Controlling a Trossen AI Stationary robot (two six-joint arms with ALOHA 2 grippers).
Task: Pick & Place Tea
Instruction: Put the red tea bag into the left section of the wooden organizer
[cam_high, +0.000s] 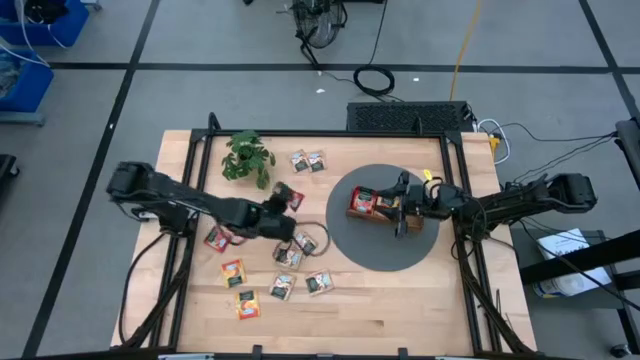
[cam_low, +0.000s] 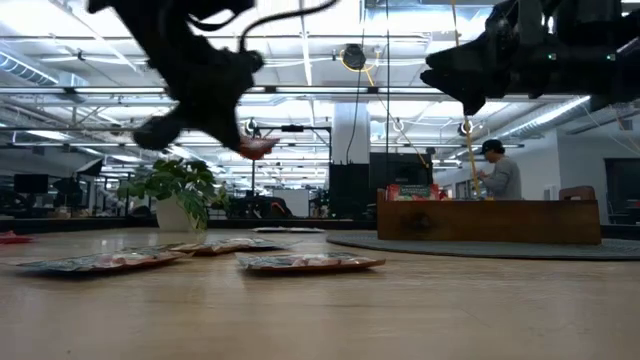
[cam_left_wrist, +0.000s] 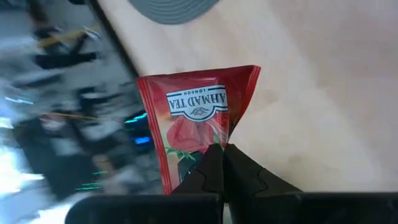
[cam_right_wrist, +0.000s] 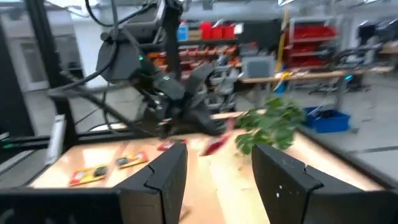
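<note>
Left of the tray (cam_high: 375, 206), loose sachets (cam_high: 233, 272) lie flat on the table (cam_high: 400, 310); left gripper (cam_left_wrist: 222, 163) pinches a red sachet (cam_left_wrist: 196, 121) by one edge, lifted clear, likely for carrying trayward. Above the tray, right gripper (cam_right_wrist: 217, 168) hangs released, empty, probably waiting.

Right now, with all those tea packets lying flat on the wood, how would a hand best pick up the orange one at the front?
Best from straight above, pinching one edge or corner: the orange packet lies flat on the table, apart from its neighbours. The left hand grips its red packet by a corner too.
</note>
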